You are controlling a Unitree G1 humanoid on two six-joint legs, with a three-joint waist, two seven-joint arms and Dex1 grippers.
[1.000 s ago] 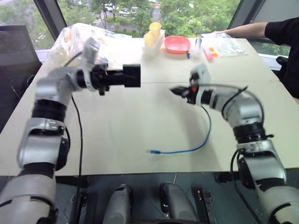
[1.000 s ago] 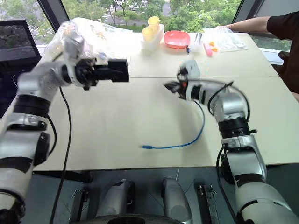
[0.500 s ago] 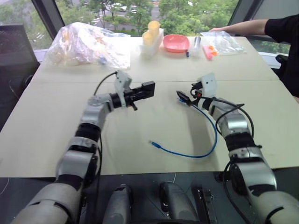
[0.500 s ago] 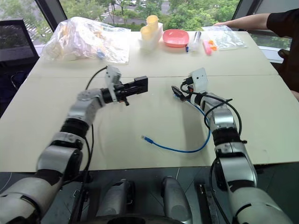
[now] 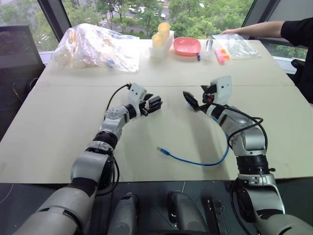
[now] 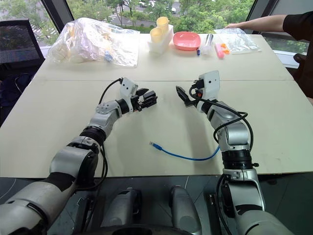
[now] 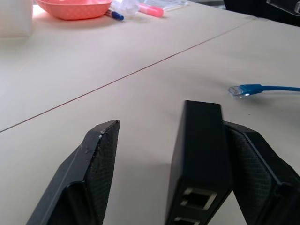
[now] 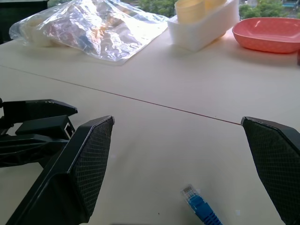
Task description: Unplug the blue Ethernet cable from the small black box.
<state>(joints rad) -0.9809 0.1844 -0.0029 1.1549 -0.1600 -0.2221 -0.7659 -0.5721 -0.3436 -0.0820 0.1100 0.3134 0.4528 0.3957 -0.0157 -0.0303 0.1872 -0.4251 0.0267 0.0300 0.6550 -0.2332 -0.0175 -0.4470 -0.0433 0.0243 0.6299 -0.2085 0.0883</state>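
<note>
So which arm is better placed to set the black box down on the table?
Left. The small black box already sits between the left end effector fingers, low over the table. The right end effector is open and empty.

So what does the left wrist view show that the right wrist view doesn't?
Left wrist view: the small black box leaning against one finger of the open left gripper, its sockets empty, plus a pink marker.

Right wrist view: the open right gripper, a clear plastic bag and a white tray with yellow cups.

Both: the blue cable plug lying loose on the table, and the pink bowl.
</note>
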